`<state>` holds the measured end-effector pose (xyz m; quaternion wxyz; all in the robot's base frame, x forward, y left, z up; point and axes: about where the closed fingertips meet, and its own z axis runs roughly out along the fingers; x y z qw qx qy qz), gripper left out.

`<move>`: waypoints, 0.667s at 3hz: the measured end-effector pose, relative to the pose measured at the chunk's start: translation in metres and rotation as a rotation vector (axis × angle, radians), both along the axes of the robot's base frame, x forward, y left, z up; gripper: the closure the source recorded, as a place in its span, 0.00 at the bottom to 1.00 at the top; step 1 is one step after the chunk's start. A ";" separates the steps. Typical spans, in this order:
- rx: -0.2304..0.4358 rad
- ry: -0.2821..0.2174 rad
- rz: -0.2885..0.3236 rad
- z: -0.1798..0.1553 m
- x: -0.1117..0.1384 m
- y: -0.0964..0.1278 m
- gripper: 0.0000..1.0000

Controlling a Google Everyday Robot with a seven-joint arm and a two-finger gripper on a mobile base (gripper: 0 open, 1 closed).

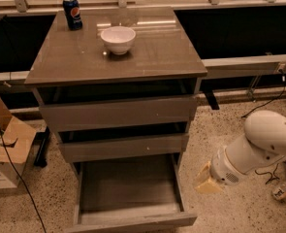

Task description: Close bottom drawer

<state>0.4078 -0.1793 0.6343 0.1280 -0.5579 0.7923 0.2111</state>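
Note:
The bottom drawer [133, 222] of the grey-brown cabinet [118, 57] stands pulled far out, its empty wood-grain floor [128, 183] showing and its narrow front at the lower edge of the view. The middle drawer [123, 147] and top drawer [118, 113] above it are nearly closed. My gripper [206, 180], pale yellow at the end of the white arm [263, 142], hangs low to the right of the open drawer, just beside its right side and apart from it.
A white bowl [118, 39] and a blue soda can [72, 13] stand on the cabinet top. A cardboard box [7, 149] sits on the floor at left. Cables [268, 101] and small items lie on the speckled floor at right.

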 end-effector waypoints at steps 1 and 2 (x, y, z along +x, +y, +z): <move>0.009 0.073 -0.095 -0.065 0.016 -0.005 1.00; 0.017 0.106 -0.116 -0.083 0.014 -0.004 1.00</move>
